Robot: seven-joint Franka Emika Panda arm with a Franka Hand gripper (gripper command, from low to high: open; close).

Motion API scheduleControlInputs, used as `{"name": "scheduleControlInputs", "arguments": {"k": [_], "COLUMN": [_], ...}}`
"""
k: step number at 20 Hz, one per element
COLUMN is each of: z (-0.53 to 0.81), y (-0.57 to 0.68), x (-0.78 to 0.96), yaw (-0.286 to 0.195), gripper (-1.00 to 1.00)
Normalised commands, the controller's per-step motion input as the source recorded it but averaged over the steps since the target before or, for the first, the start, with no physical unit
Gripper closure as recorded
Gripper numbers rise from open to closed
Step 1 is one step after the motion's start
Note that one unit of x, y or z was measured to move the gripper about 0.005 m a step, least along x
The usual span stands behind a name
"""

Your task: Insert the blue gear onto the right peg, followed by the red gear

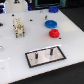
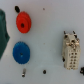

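A: Blue gear (image 1: 50, 23) flat on the white table (image 1: 15, 52), hub up, well apart from the grey plate (image 1: 45, 55). Red gear (image 1: 54, 33) just beside it, nearer the plate. Probably staged in pick order.

B: Axes upright on both, like the 2 pegs. Right peg (image 1: 51, 50) taken as the one toward the exterior view's right; bare.

A: And the claw?

B: Just a green finger at the wrist view's left edge; impossible to tell how open, or holding anything. Only a beige connector (image 2: 70, 51) nearby.
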Motion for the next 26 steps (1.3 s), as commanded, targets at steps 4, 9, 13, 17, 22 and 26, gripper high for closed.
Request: {"name": "scheduleControlInputs", "arguments": {"k": [4, 9, 13, 17, 22, 26], "z": [-0.14, -0.13, -0.21, -0.34, -0.49, -0.56], "y": [0.58, 0.6, 0.59, 0.52, 0.26, 0.18], "x": [-0.67, -0.7, -0.65, -0.61, -0.57, -0.52], "yaw": [0.0, 0.0, 0.0, 0.0, 0.0, 0.0], "gripper": [-1.0, -1.0, -1.0, -1.0, -1.0, -1.0]}}
